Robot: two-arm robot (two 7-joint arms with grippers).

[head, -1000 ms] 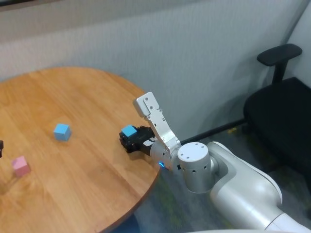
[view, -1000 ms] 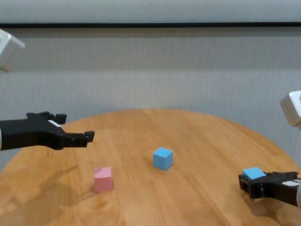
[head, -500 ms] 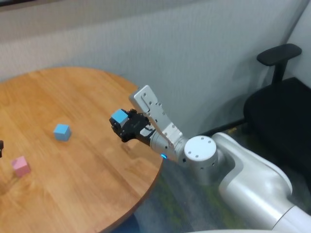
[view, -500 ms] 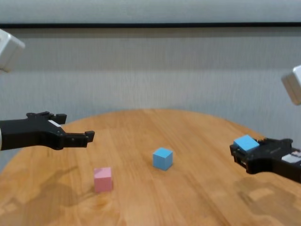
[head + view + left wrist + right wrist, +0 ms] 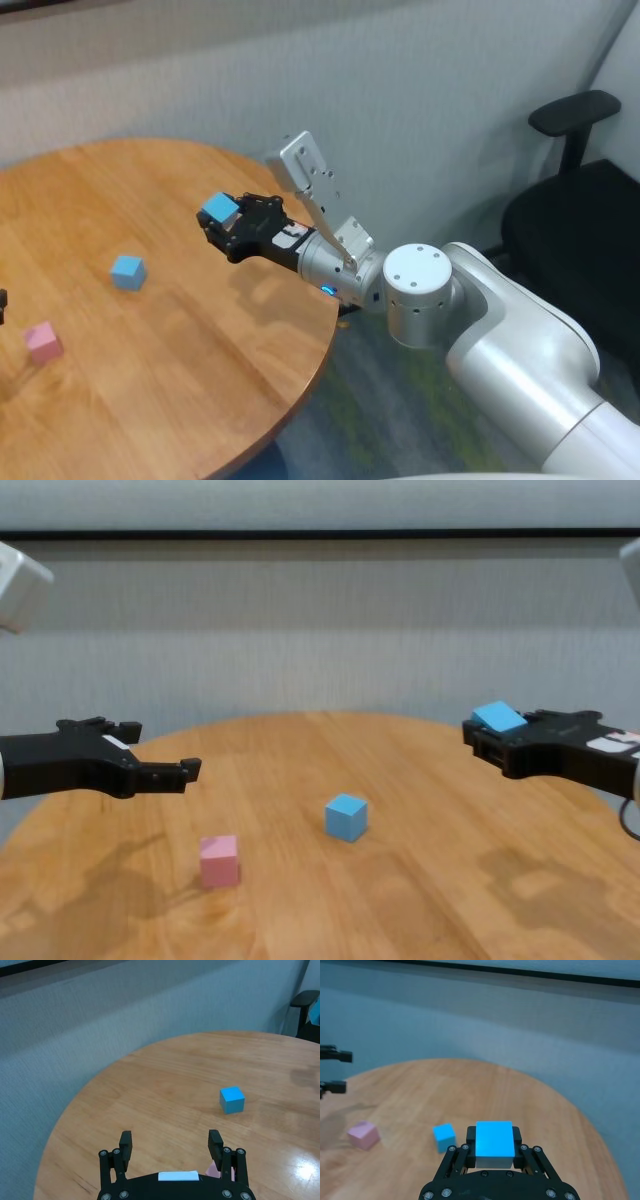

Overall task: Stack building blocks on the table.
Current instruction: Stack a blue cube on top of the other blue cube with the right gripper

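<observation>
The right pincer (image 5: 222, 226) is clamped tight on a small matte light-blue cube (image 5: 218, 209) and carries it in the air above the round desk of light brown wood planks (image 5: 190, 360), clear of the surface, with its shadow on the planks beneath. The landmark that matters is the second small matte light-blue cube resting on the desk (image 5: 127, 271): in the head view it lies to the robot's left of the carried cube and a little nearer the body, lower down, with open wood between the two. A cube has no long axis, so the likely next move turns on squaring the faces and bringing the held cube directly over the resting one before lowering. The small matte pink cube (image 5: 43, 342) sits farther left of that landmark and nearer the robot, well apart from it. The left pincer (image 5: 165, 771) hovers with jaws spread wide and empty, above the pink cube's side of the desk, nearer the pink cube than the landmark.
</observation>
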